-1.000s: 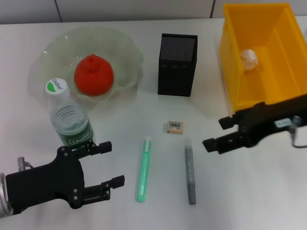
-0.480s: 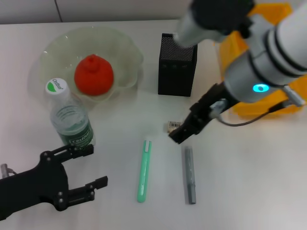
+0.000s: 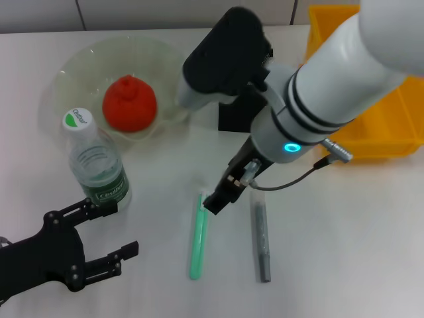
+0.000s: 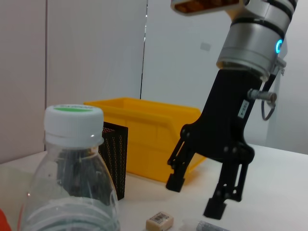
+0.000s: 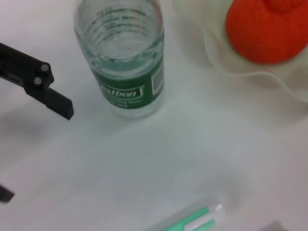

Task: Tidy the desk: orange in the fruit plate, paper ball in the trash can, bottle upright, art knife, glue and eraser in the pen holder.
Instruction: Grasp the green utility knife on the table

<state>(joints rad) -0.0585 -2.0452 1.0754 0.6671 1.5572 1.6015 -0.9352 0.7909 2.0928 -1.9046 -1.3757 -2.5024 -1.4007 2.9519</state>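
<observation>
A green art knife [image 3: 198,235] lies flat on the white desk [image 3: 344,252], with a grey glue stick [image 3: 262,240] lying just to its right. The right gripper [image 3: 222,194] hangs directly over the knife's far tip, jaws open and holding nothing. The left wrist view shows the eraser [image 4: 159,221] on the desk near that gripper. The orange [image 3: 129,103] sits in the fruit plate [image 3: 86,59] at the far left. The bottle [image 3: 96,159] stands upright just in front of the plate. The left gripper [image 3: 99,235] hovers low near the bottle, jaws wide and empty. The pen holder [image 3: 232,118] is partly hidden behind the right arm; the trash can [image 3: 384,126] is far right.
</observation>
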